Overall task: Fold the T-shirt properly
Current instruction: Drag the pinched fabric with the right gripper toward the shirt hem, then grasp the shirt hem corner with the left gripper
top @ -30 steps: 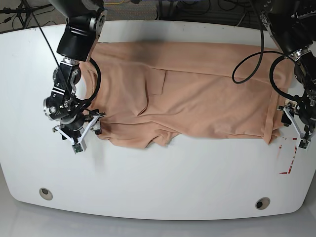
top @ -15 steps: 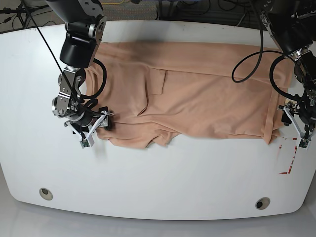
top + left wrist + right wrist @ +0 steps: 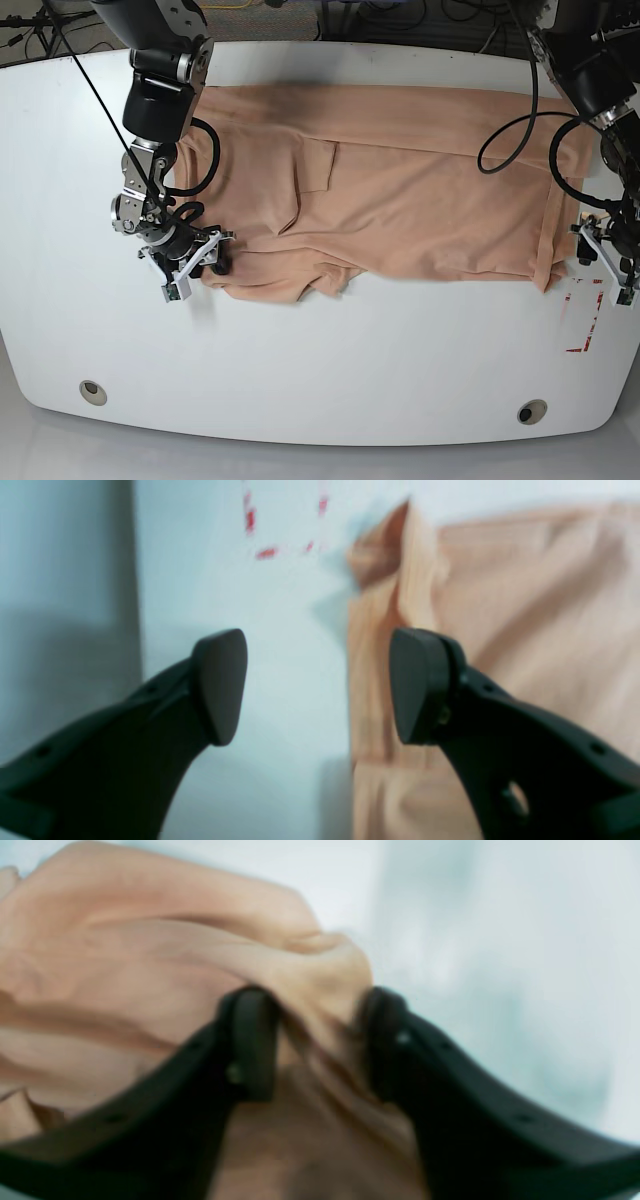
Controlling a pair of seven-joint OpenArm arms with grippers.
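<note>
Two pincers are seen: a bunched fold of the T-shirt (image 3: pixel 210 965) is pinched between the right pincer's (image 3: pixel 315 1040) jaws; the left pincer (image 3: pixel 320 685) is spread, straddling the T-shirt's edge on the tabletop (image 3: pixel 280 630).

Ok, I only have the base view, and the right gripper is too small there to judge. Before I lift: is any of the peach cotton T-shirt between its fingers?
Observer: Yes. In the right wrist view a bunched ridge of the peach cotton T-shirt fills the right gripper, touching both fingers.
Operator: Has the left gripper any cloth?
Observer: No. The left gripper is open and holds nothing: one finger is over the white table, the other over the shirt's edge.
Operator: Is that edge flat?
Observer: Not quite. Its corner beyond the gripper is rucked into a small fold, beside red marks on the table.
</note>
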